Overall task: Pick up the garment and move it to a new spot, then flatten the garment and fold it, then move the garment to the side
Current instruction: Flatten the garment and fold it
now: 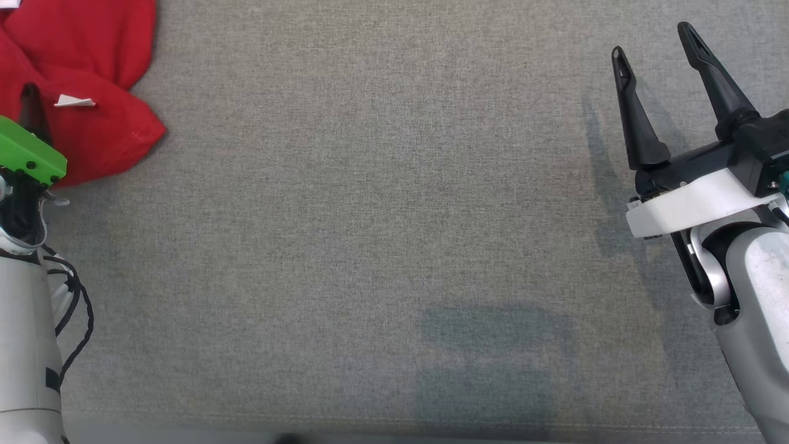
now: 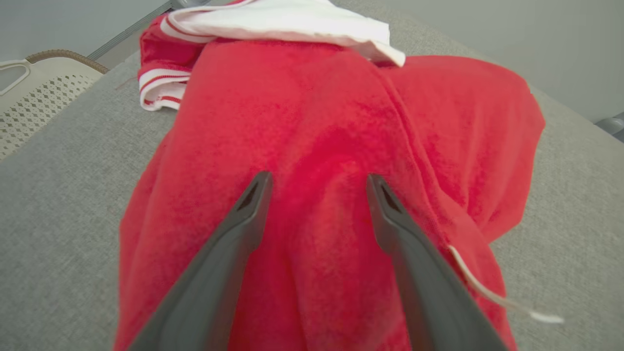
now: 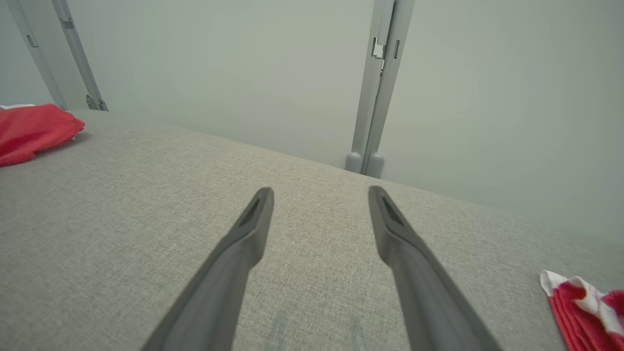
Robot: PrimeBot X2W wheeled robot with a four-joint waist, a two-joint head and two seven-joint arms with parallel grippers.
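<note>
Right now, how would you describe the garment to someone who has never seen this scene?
Start at the wide grey fabric surface and look to its far left, where the open left gripper points. The garment lies there in a crumpled heap. It is bright red with a small white tag and white striped trim, unlike the plain grey around it.
</note>
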